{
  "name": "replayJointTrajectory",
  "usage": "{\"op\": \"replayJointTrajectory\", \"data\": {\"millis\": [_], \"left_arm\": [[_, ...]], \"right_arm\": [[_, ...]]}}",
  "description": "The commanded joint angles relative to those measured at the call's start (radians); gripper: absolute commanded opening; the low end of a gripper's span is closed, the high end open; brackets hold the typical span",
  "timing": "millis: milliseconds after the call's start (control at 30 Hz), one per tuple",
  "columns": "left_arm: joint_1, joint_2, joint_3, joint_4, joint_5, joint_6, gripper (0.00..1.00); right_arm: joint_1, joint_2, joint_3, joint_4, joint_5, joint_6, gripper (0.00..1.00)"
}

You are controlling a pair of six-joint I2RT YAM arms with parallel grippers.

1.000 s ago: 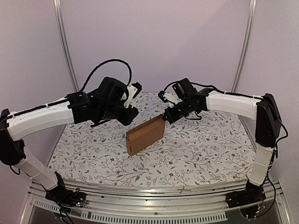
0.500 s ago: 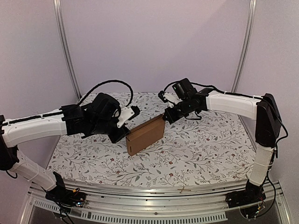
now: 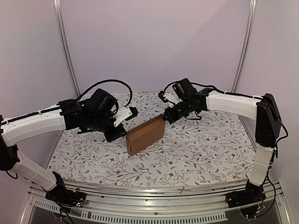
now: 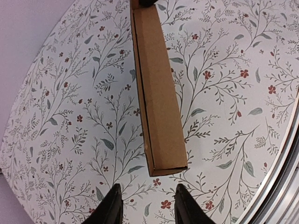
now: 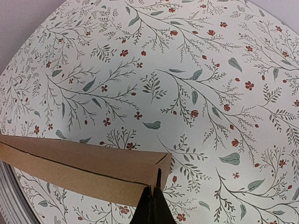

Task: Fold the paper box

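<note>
Floral tablecloth (image 3: 196,154), right hand (image 5: 152,198) pinching paper box (image 3: 145,134) corner, left hand (image 4: 147,203) parted near end

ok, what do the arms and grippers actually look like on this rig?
The left arm and right arm are white tubular links joined by black joint housings, with black wrists. Thin black cables run above each wrist. The left gripper and right gripper have slim, tapered black fingers. No markings are visible.

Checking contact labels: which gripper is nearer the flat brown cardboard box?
Right. The right gripper is shut on a far corner of the flat brown cardboard box; the left gripper hovers just short of its opposite end, jaws apart, not touching.
</note>
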Motion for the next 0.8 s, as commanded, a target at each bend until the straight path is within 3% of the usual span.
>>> {"op": "replayJointTrajectory", "data": {"millis": [0, 767], "left_arm": [[0.017, 0.031, 0.027, -0.051, 0.029, 0.03, 0.38], [0.019, 0.128, 0.057, -0.009, 0.064, 0.035, 0.23]], "right_arm": [[0.001, 0.009, -0.012, -0.032, 0.0, 0.007, 0.0], [0.0, 0.016, -0.011, -0.032, -0.01, 0.005, 0.0]]}}
